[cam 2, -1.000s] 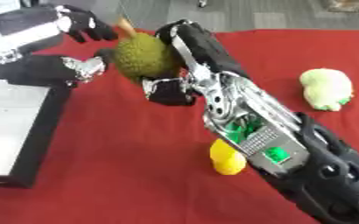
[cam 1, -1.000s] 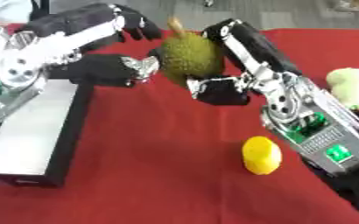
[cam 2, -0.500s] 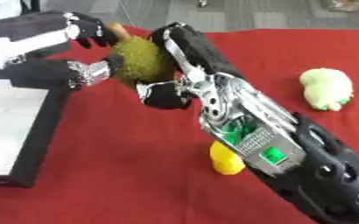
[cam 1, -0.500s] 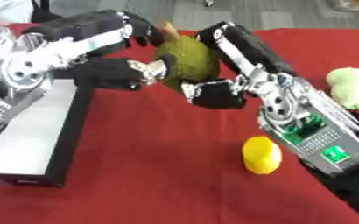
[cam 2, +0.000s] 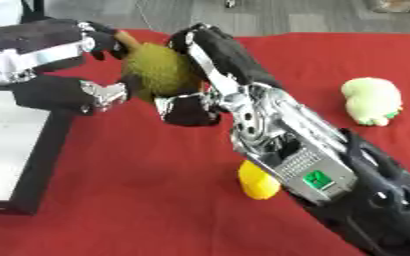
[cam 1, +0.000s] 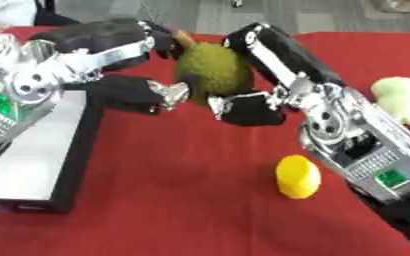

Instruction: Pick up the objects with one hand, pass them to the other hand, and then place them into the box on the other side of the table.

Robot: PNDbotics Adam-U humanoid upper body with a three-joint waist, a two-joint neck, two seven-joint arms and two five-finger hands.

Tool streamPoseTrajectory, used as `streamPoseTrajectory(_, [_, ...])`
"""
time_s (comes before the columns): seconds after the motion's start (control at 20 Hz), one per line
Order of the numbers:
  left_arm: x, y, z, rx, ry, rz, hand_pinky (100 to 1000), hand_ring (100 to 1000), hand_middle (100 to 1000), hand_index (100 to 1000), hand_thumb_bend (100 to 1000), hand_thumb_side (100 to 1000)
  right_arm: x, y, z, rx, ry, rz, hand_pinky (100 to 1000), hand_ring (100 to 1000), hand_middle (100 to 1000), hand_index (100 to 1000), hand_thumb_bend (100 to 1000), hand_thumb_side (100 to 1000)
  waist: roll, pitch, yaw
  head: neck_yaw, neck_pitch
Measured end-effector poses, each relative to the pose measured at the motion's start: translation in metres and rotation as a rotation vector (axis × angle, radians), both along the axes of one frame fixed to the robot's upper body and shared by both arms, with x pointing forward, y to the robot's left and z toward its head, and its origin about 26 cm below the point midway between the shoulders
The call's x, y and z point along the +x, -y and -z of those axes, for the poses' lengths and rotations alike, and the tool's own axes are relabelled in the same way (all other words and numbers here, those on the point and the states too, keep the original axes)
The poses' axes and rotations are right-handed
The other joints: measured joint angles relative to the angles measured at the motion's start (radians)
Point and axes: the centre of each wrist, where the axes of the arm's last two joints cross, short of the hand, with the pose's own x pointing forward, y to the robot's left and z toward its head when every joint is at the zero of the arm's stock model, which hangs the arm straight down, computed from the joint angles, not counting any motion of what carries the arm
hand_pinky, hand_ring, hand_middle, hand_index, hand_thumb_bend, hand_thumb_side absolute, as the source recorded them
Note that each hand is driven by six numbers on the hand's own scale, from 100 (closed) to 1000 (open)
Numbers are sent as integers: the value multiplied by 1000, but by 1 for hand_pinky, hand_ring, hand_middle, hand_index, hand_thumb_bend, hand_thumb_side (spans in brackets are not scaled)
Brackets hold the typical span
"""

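Observation:
A green spiky fruit with a brown stem [cam 1: 210, 70] hangs above the red table, held between both hands. My right hand [cam 1: 252, 107] grips it from the right, fingers over its top and thumb underneath. From the left, my left hand [cam 1: 125, 95] has its fingers curled over the fruit's top by the stem, and its thumb touches the lower left side. A yellow lemon [cam 1: 298, 176] lies on the cloth below my right forearm. Near the right edge rests a pale green lumpy object [cam 2: 372, 100].
An open box with black walls and a grey floor [cam 1: 33, 150] stands at the left edge, below my left arm. My right forearm [cam 2: 313, 165] crosses the table's right half diagonally. Red cloth [cam 1: 173, 200] covers the table.
My left hand's fingers and thumb have closed in against the fruit. The fruit and both hands have sunk slightly in the view.

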Motion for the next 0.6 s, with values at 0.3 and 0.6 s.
streamPoseTrajectory(0.3, [0,3,2,-16,0,0,771,796,698,803,100,542,0,2,-1,2,-5,-11,823,635,545,531,109,100,0,0,0,0,4])
streamPoseTrajectory(0.6, [-1,6,2,-124,18,-5,760,743,606,716,100,478,0,3,0,5,-14,-13,821,634,544,529,106,100,0,0,-1,0,4])
